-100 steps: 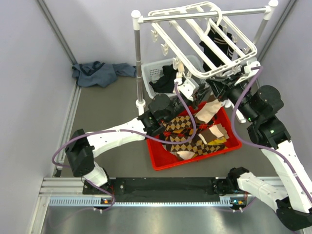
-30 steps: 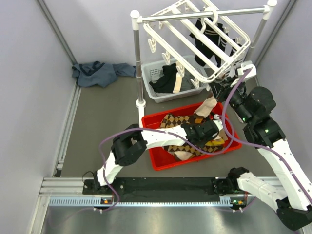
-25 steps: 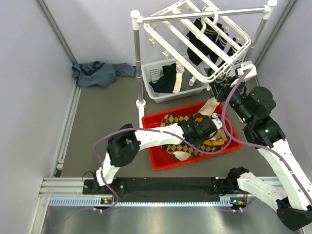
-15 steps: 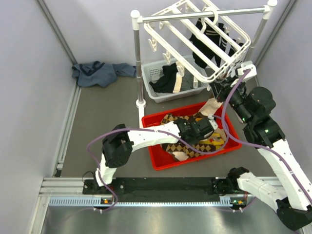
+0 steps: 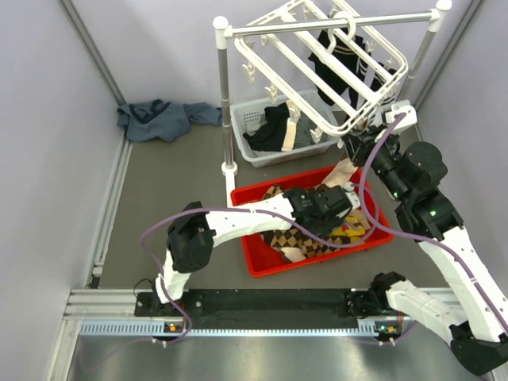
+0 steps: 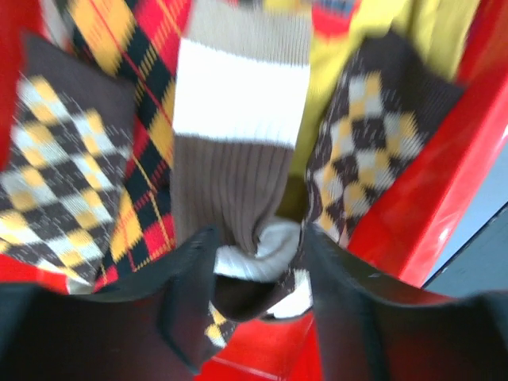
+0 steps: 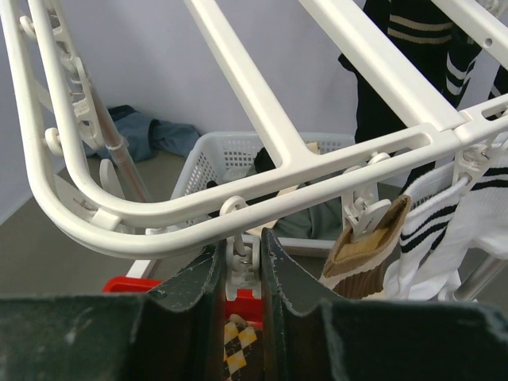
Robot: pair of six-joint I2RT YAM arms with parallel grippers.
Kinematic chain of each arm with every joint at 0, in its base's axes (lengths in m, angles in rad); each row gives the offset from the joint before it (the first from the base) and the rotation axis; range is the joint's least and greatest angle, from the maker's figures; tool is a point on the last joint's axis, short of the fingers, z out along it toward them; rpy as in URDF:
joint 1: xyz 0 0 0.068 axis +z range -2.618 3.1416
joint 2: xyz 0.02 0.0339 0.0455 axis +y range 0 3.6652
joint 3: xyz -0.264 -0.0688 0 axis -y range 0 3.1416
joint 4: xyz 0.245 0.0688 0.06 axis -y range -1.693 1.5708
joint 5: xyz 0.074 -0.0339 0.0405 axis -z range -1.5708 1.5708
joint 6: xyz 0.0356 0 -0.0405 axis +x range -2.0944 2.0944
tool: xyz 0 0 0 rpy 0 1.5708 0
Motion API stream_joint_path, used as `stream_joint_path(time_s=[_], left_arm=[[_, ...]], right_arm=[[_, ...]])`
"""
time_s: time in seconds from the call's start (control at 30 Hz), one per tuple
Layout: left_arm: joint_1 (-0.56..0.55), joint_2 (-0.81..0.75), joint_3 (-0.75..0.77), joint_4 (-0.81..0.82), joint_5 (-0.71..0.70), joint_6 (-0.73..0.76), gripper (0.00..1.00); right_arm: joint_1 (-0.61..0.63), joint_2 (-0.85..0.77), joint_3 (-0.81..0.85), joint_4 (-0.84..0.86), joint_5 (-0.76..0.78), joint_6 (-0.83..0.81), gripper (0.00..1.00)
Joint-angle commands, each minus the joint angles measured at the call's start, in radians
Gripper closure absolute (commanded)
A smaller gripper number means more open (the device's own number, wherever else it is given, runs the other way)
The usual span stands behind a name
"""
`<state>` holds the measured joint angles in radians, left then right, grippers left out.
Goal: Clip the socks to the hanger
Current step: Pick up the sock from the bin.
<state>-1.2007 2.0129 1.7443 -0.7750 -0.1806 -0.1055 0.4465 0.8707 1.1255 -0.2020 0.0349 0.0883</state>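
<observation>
Argyle socks (image 5: pixel 295 239) lie heaped in a red bin (image 5: pixel 254 267). In the left wrist view a brown-and-tan argyle sock (image 6: pixel 48 178) lies beside a black, red and orange one (image 6: pixel 143 87). My left gripper (image 6: pixel 259 246) is open low in the bin, its fingers either side of a bunched tan ribbed sock (image 6: pixel 238 159) with a white band. The white hanger (image 5: pixel 341 73) hangs tilted from the rod. My right gripper (image 7: pixel 240 250) is shut on a small white clip (image 7: pixel 243 266) under the hanger's curved edge (image 7: pixel 262 119). A tan sock (image 7: pixel 367 248) hangs from the neighbouring clip.
The rack's white post (image 5: pixel 224 103) and metal rod (image 5: pixel 333 24) carry the hanger. A white basket (image 5: pixel 255 157) with dark clothes stands behind the bin. Black and white striped socks (image 5: pixel 349 59) hang on the hanger. A blue cloth (image 5: pixel 163 119) lies at the back left.
My left gripper has shifted a little leftward inside the bin and its jaws have spread apart around the tan sock. The right gripper stays on the clip.
</observation>
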Motion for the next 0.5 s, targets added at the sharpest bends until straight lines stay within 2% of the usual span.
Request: stream_joint_path(time_s=[0.0, 0.17, 0.47], left_arm=[[0.02, 0.024, 0.086, 0.04, -0.005, -0.013, 0.42], [0.018, 0.055, 0.13, 0.094, 0.016, 0.001, 0.41], [0.033, 0.217, 0.23, 0.111, 0.038, 0.006, 0.44]], right_arm=[[-0.005, -0.012, -0.012, 0.013, 0.025, -0.018, 0.98], [-0.005, -0.012, -0.012, 0.012, 0.022, -0.015, 0.98], [-0.005, -0.009, -0.01, 0.016, 0.02, -0.016, 0.98]])
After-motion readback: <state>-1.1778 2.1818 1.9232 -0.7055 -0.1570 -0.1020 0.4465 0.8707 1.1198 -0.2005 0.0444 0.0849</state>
